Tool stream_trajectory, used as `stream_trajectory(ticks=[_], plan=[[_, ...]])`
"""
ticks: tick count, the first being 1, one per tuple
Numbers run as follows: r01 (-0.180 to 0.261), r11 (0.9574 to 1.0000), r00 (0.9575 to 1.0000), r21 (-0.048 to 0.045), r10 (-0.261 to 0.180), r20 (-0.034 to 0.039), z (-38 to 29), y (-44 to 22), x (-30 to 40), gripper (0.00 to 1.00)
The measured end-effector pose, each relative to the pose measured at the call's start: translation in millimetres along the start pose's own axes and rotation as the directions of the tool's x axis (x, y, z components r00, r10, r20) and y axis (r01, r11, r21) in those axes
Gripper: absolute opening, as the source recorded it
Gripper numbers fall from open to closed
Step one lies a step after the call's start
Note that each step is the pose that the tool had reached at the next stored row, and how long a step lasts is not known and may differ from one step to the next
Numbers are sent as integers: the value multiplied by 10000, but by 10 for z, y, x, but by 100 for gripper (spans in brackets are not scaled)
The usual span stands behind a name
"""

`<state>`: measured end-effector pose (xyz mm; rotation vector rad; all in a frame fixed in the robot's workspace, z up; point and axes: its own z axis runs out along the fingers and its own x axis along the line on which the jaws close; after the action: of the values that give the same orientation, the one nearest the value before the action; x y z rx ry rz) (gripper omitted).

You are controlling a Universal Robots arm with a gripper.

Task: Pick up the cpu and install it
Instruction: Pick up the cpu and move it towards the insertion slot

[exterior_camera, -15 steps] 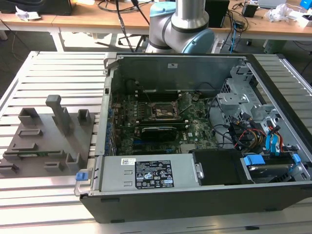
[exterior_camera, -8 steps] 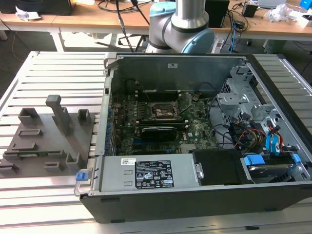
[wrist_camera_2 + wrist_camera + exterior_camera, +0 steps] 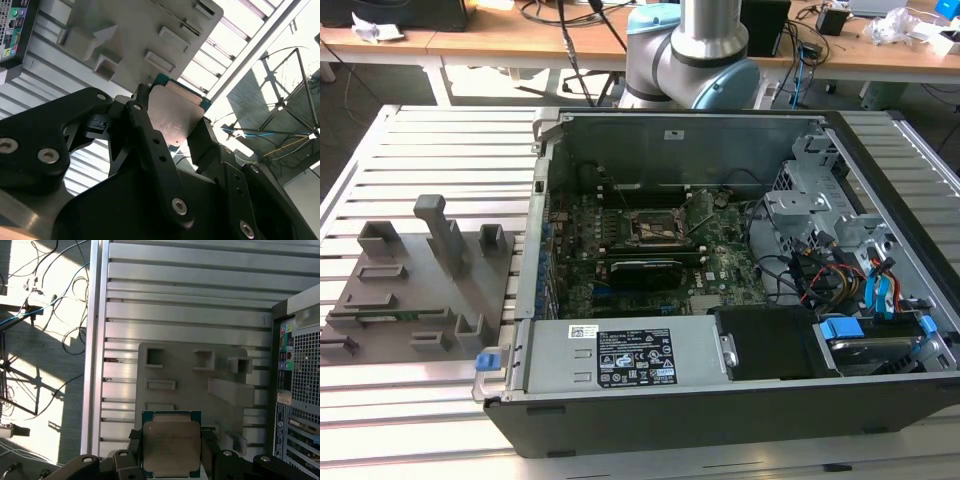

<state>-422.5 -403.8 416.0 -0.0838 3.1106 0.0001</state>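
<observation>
First wrist view shows the gripper (image 3: 171, 450) clenched on the cpu (image 3: 171, 442), with black fingers (image 3: 208, 447) pressing two opposite edges. The chip is held flat, metal top facing the camera, over the edge of the grey fixture (image 3: 190, 385) on the slatted table (image 3: 190, 300). In the exterior view, the black-framed socket (image 3: 655, 228) sits inside the open computer case (image 3: 720, 405), which stands just beside the fixture, toward the exterior view's right.
</observation>
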Motion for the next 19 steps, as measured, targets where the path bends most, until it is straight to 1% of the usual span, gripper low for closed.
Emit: stream_trajectory(ticks=[4,6,7,9,14,17,19], plan=[[1,10000,10000,27,-1,-2,2,-4,-72,55],[1,10000,10000,39,-1,-2,5,-8,-134,55],[1,10000,10000,45,-1,-2,7,-11,-196,55],[3,10000,10000,63,-3,-3,10,-15,-279,55],[3,9999,10000,116,-3,-5,23,-23,-454,55],[5,9999,10000,132,-5,-8,26,-28,-542,55],[5,9999,10000,135,-4,-6,30,-33,-627,55]])
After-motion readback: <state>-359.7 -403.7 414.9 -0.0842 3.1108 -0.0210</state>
